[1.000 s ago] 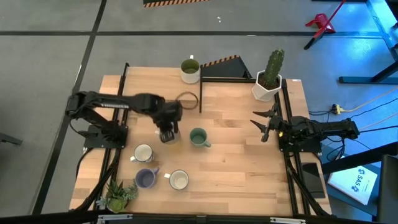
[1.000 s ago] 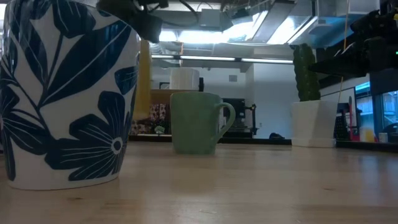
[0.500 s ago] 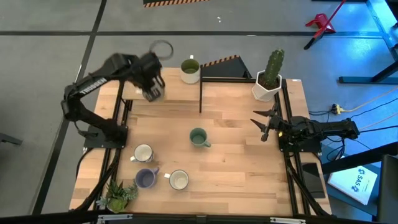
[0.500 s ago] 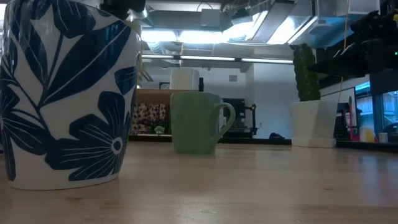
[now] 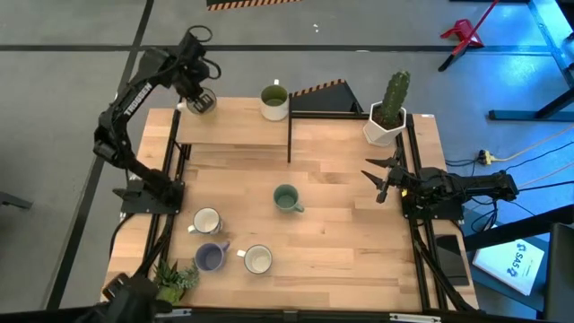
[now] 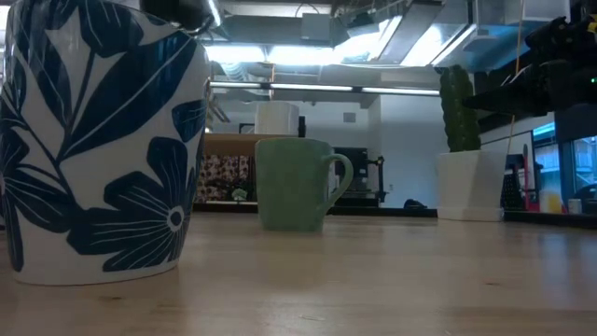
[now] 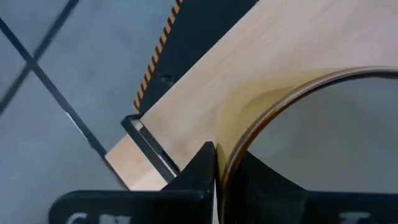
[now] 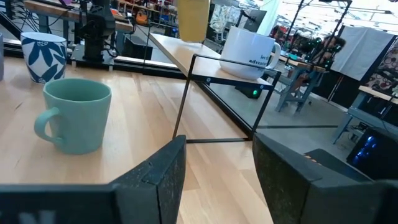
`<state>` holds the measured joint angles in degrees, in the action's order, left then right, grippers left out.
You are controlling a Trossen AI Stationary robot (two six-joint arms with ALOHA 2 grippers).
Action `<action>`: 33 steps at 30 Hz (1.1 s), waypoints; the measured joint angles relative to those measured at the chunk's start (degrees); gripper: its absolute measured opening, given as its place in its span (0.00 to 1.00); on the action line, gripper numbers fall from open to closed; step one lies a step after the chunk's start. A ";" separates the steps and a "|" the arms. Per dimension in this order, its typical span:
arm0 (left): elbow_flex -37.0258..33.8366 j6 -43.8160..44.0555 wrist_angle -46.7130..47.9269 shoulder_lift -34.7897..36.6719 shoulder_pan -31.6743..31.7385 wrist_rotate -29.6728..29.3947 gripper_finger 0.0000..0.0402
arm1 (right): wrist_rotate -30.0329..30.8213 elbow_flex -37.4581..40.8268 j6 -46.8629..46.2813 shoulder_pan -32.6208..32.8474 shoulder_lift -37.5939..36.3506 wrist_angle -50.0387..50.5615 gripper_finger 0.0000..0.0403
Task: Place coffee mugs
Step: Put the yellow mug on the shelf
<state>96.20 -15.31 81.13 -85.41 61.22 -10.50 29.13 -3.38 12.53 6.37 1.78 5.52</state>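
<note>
Wood table over grey floor; left gripper clamps mug; right gripper apart.

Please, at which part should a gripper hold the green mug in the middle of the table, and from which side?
Probably the rim, from above. The green mug stands upright, open, with clear wood around it. Its handle points toward the table's front-right, so pinch the wall on the opposite side.

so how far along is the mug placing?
Done: one whitish mug stands on the raised shelf at the table's far edge. In hand: the left gripper holds a mug by its rim over the shelf's left end. Left: the green mug and three mugs at the near left. Right gripper waits, open.
</note>
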 joint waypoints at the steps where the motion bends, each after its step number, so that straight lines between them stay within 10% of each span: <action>1: 0.00 -0.19 0.36 -0.55 0.99 0.34 0.04 | 0.02 0.00 0.00 0.00 0.00 0.00 0.44; 17: 0.21 -6.90 -1.53 -4.59 5.57 4.09 0.05 | 0.27 0.00 -0.01 0.00 0.02 -0.02 0.44; 33: 4.21 -3.02 -4.54 -4.96 3.60 -3.91 0.39 | 1.37 0.00 -0.13 0.00 0.02 -0.04 0.44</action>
<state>100.41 -18.34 76.59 -90.37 64.82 -14.41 30.50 -3.38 12.40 6.37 1.80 5.48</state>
